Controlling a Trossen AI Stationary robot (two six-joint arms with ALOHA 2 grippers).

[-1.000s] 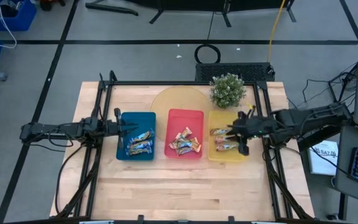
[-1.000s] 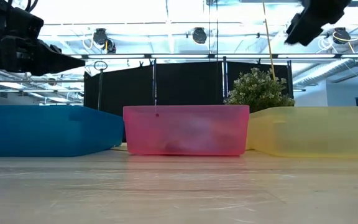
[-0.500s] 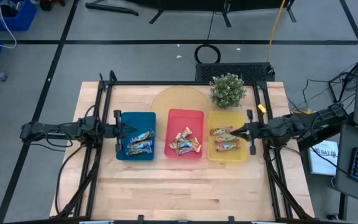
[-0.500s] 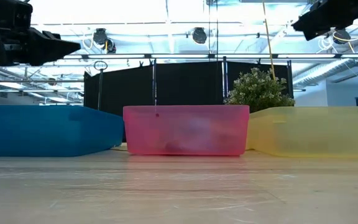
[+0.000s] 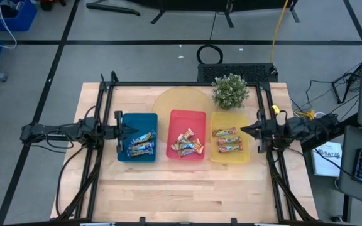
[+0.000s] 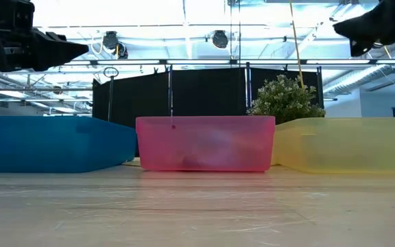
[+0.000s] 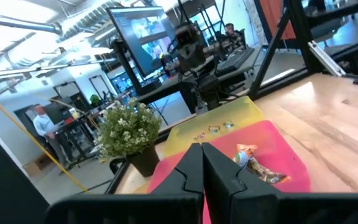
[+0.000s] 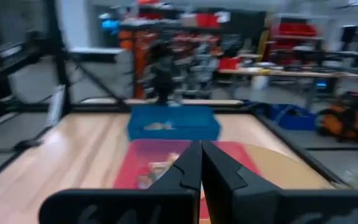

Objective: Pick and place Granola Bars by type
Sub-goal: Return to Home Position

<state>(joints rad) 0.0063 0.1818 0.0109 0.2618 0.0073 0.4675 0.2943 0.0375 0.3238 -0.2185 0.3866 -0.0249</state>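
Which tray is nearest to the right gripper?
The yellow tray: the right gripper is at its rim; the red tray and the blue tray lie farther away.

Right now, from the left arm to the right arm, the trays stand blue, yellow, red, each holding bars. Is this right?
No. The high view shows the blue tray, the red tray, then the yellow tray; each does hold bars.

bright, even overhead light on the pale wooden desk [image 5: 181,188], shadows faint. in the low view, long ceiling lamps [image 6: 218,38] glare white across the upper frame. the right wrist view is smeared by blur.
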